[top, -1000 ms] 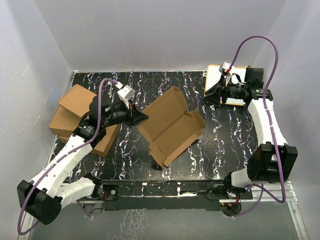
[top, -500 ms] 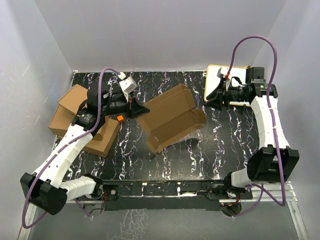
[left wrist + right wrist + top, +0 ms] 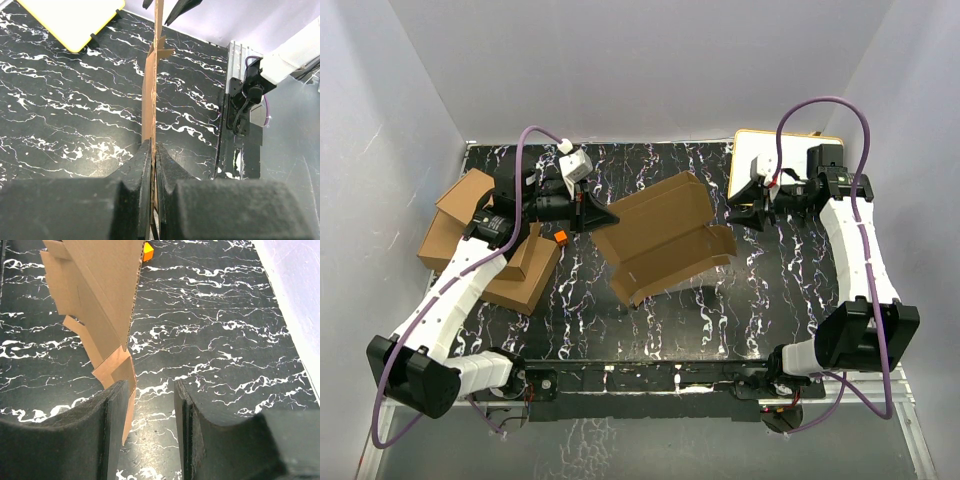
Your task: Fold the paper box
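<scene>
Since a second ago the paper box has come up off the table; it lay flat and open then, and now it hangs tilted above the middle of the table, held by its left edge; the left gripper has risen with it, and the right gripper still hangs at the edge of the white board, just beside the box's right end. An orange block now shows beside the piled boxes.

From the left wrist, the left gripper is clamped tight on the cardboard; the paper box runs away from me edge-on, upright, over the table.

From the right wrist, the right gripper stands partly open; a small tuck flap of the paper box shows just beyond the left finger, while the other finger stands apart from it; nothing is pinched there.

I judge the folding has barely begun; the lift gives the right arm a flap to work on, but a one-sided hold could let the sheet twist.
</scene>
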You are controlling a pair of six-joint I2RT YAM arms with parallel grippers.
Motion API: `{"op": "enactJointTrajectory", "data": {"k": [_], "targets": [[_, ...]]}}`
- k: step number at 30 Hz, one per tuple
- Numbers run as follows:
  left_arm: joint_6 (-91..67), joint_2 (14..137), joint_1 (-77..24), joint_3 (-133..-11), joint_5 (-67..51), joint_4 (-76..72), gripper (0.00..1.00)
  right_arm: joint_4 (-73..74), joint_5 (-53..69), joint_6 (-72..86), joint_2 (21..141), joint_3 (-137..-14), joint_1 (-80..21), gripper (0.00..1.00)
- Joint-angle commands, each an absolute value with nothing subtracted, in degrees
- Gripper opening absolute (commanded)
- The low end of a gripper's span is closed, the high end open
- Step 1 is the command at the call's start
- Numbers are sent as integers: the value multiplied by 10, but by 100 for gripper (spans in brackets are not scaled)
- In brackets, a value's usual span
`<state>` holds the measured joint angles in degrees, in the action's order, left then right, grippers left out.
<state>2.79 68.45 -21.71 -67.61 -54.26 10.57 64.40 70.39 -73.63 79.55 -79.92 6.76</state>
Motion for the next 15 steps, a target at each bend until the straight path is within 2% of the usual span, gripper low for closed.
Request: {"op": "enactJointTrajectory", "data": {"k": [1,4,10,15], "targets": [[31,684,-208,-689,-595,89,0,678,747,-839,801,-801,51,46],[24,687,-206,-687,-604,80,0,658,740,-831,803,-786,33,44],[15,688,-203,-680,-618,70,0,617,742,-810,803,-759,16,36],[12,689,-200,-678,-623,61,0,631,752,-820,799,-754,7,35]]}}
